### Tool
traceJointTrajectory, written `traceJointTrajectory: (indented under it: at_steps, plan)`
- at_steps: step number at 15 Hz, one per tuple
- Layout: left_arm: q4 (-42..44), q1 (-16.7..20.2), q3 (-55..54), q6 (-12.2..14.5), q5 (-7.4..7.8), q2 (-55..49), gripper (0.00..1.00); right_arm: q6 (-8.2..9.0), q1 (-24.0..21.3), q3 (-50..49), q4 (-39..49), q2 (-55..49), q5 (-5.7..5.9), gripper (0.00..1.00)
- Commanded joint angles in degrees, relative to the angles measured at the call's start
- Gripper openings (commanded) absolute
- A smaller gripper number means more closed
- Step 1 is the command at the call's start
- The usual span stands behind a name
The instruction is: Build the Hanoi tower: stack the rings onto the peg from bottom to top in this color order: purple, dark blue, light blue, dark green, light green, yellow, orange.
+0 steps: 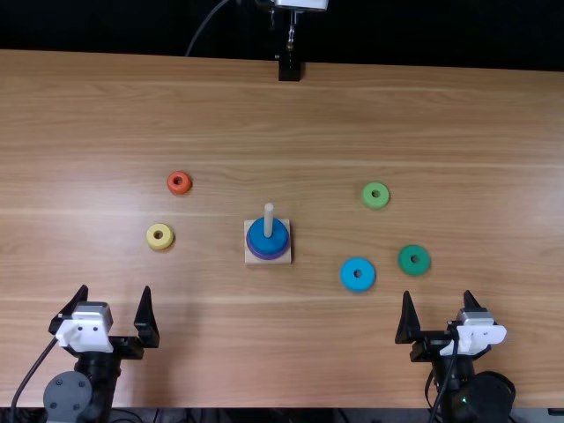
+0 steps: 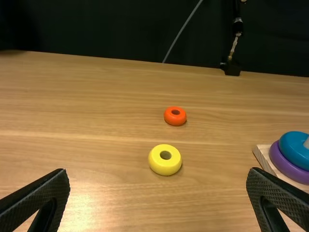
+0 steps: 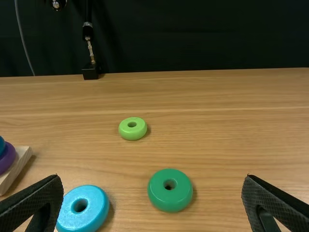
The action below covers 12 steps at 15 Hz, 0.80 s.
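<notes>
Top view: the surface (image 1: 352, 123) carries a square wooden base (image 1: 249, 259), set nearer the near edge than the far one, with its peg (image 1: 269, 211) upright. Threaded on the peg are the purple ring (image 1: 269, 256), at the bottom, and the dark blue ring (image 1: 279, 237), directly upon it. Between base and left edge, the yellow ring (image 1: 162, 243) and the orange ring (image 1: 182, 189) lie apart, the orange closer to the far edge. Toward the right edge lie three loose rings: light blue ring (image 1: 348, 280) nearest the base, dark green ring (image 1: 405, 263) just beyond it, light green ring (image 1: 374, 203) nearer the far edge. Both hands stand at the near edge, left hand (image 1: 115, 291) toward the near left corner, right hand (image 1: 438, 295) toward the near right. Left wrist view: the left hand (image 2: 158, 169) is spread wide, gripping nothing; the yellow and orange rings lie flat beyond its fingers. Right wrist view: the right hand (image 3: 152, 176) is likewise wide apart and empty; light blue, dark green and light green rings all rest flat, none touching another.
</notes>
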Motion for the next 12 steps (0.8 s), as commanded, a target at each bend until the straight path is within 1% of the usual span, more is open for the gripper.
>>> traceJointTrajectory:
  at_steps: [1, 3, 4, 5, 6, 7, 12]
  plan:
    - [-2.5, 1.0, -4.0, 0.5, 0.17, -0.8, 1.00, -0.05, -0.7, -2.8, -4.7, -0.7, -0.81, 1.00]
    - [-8.4, 0.1, -4.0, 0.5, 0.38, -0.8, 1.00, -0.05, -0.7, -2.8, -4.7, -0.7, -0.81, 1.00]
    - [-13.2, 0.1, -4.0, 0.3, 0.70, -0.8, 1.00, -0.05, -0.7, -2.8, -4.7, -0.7, -0.81, 1.00]
    - [-15.7, 0.1, -4.0, 0.3, 0.91, -0.8, 1.00, -0.05, -0.7, -2.8, -4.7, -0.7, -0.81, 1.00]
    - [-15.7, 0.1, -4.0, 0.1, 0.49, -0.8, 1.00, -0.05, -0.7, -2.8, -4.7, -0.7, -0.81, 1.00]
    - [-15.7, 0.0, -4.0, 0.0, 0.80, -0.8, 1.00, -0.05, -0.7, -2.8, -4.7, -0.7, -0.81, 1.00]
    - [-15.7, 0.0, -4.0, 0.0, 0.80, -0.8, 1.00, -0.05, -0.7, -2.8, -4.7, -0.7, -0.81, 1.00]
